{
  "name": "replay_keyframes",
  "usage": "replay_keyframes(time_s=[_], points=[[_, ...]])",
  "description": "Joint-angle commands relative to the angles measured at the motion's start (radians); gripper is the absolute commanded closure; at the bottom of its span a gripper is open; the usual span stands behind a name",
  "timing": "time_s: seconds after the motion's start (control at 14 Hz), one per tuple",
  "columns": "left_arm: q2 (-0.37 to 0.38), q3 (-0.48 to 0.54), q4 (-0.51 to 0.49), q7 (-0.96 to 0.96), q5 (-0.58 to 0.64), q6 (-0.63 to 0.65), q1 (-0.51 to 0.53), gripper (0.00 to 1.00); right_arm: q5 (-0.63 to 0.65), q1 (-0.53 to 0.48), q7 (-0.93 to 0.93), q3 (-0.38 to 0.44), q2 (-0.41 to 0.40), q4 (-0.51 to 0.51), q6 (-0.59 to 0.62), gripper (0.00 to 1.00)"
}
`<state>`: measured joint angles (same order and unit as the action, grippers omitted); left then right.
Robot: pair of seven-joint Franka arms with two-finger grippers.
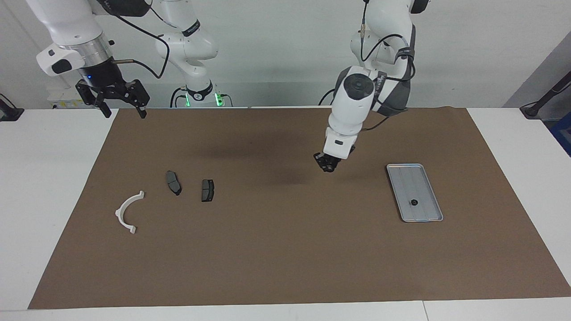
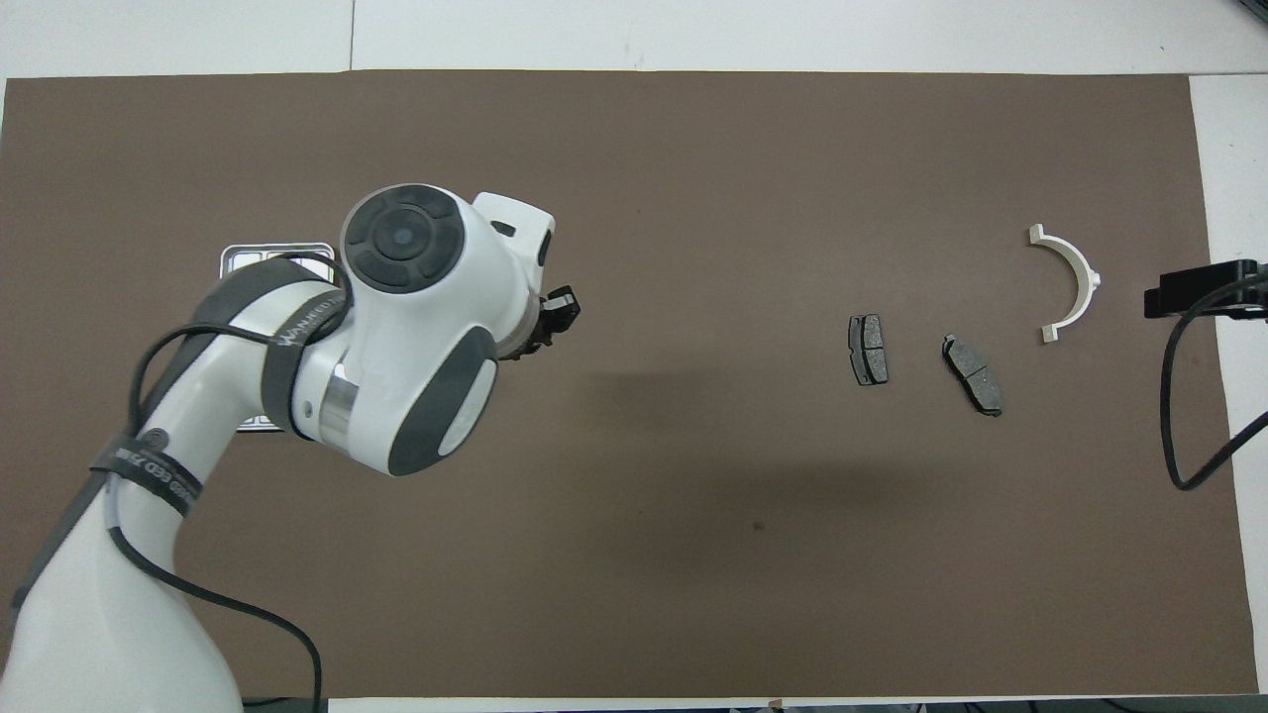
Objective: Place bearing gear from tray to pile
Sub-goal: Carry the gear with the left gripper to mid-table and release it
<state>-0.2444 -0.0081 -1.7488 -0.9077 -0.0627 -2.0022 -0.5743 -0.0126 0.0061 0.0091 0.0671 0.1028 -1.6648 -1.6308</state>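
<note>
**Left gripper up over the mat, a small dark part lying in the tray**

The left gripper [image 1: 328, 166] hangs in the air over bare brown mat [image 1: 285, 249], between the flat silver-grey ridged metal tray [image 1: 421, 213] and the pile of parts. Its fingers are drawn close together. Whether something small sits between them cannot be told from either view; the fingertips show only as a dark cluster. In the overhead view the arm's white wrist covers most of the tray, leaving just its top end and a sliver of its bottom edge in sight.

The tray lies toward the left arm's end of the surface, flat on the mat. A small dark round part [image 1: 414, 202], which may be the bearing gear, rests inside it, in the half farther from the robots.

The pile lies toward the right arm's end. It is made up of a white half-ring plastic bracket [image 1: 128, 212] and two dark grey brake-pad-like pieces, one [image 1: 173, 182] beside the bracket and the other [image 1: 207, 190] just beside the first, on the tray's side. The three lie apart from each other, none touching.

The right gripper [image 1: 122, 109] waits in the air above the middle of the mat's edge at its own end, with its fingers spread wide and nothing between them.
</note>
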Motion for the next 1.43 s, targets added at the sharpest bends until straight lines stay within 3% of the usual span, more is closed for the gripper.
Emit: replay_keyframes(time_s=[0.0,0.14,0.29,0.5,1.36], points=[[-0.142,0.023,0.164,-0.130,-0.016,0.049,-0.099,1.00,-0.018,-0.008,0.014,-0.007,0.018,-0.045,-0.020,0.00],[-0.286,0.023,0.303,-0.209,-0.016,0.037,-0.142,1.00,-0.018,-0.014,0.009,-0.007,0.021,-0.050,-0.011,0.00],[-0.297,0.020,0.290,-0.212,-0.026,0.002,-0.145,1.00,-0.018,-0.015,0.015,-0.007,0.023,-0.052,0.009,0.00],[-0.403,0.027,0.360,-0.232,-0.043,-0.012,-0.170,1.00,-0.018,-0.021,0.016,-0.007,0.028,-0.056,0.008,0.00],[-0.394,0.027,0.255,-0.246,-0.032,-0.124,-0.184,0.99,-0.018,-0.015,-0.004,-0.007,0.035,-0.056,0.016,0.00]])
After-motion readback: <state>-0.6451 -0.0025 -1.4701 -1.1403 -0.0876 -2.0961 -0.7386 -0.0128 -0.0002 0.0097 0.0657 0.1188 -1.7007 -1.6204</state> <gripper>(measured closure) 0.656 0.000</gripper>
